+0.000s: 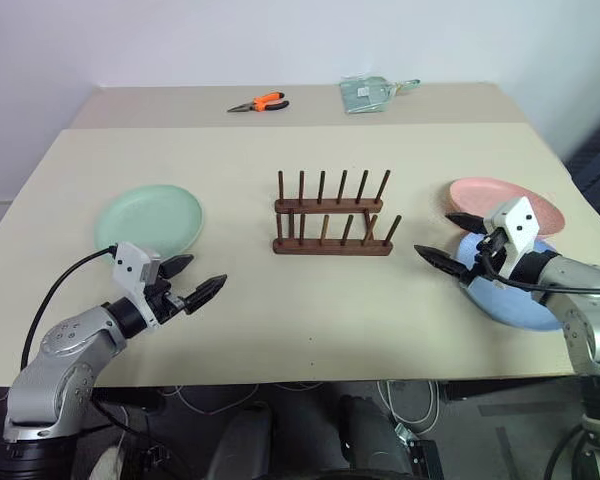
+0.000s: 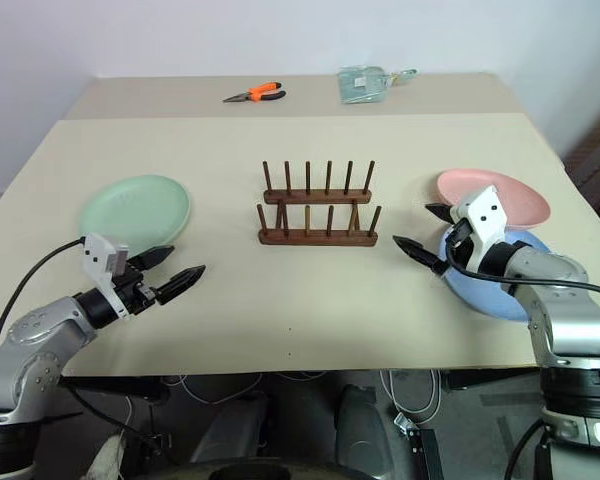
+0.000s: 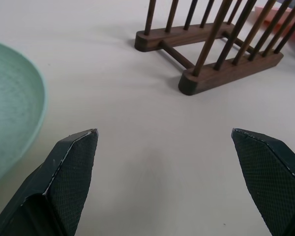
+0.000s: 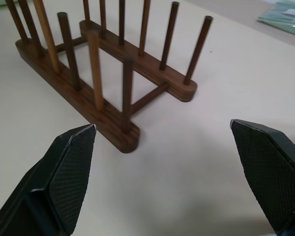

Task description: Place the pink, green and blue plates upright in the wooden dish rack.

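Wooden and dark, the dish rack [image 1: 332,215] stands empty in the middle of the counter [image 1: 280,320], its thin pegs upright in two rows. All three plates lie flat: the green plate [image 1: 150,220] to the left, the pink plate [image 1: 500,200] to the right, the blue plate [image 1: 515,290] just in front of the pink one and seemingly overlapping its near edge. Nothing has been racked yet.

The left gripper [image 1: 192,280] hovers near the green plate with jaws released and holding nothing; the right gripper [image 1: 450,240] hangs over the blue plate's inner edge, jaws likewise spread wide and empty.

Trouble is likely at the pickup. Flat plates offer only a shallow rim, so a jaw may skid across the smooth counter and push the plate away rather than catching it. If the blue plate does rest against the pink one, lifting either could drag its neighbour. The rack looks light; a plate nudged against a peg instead of between two could shove or tip it.
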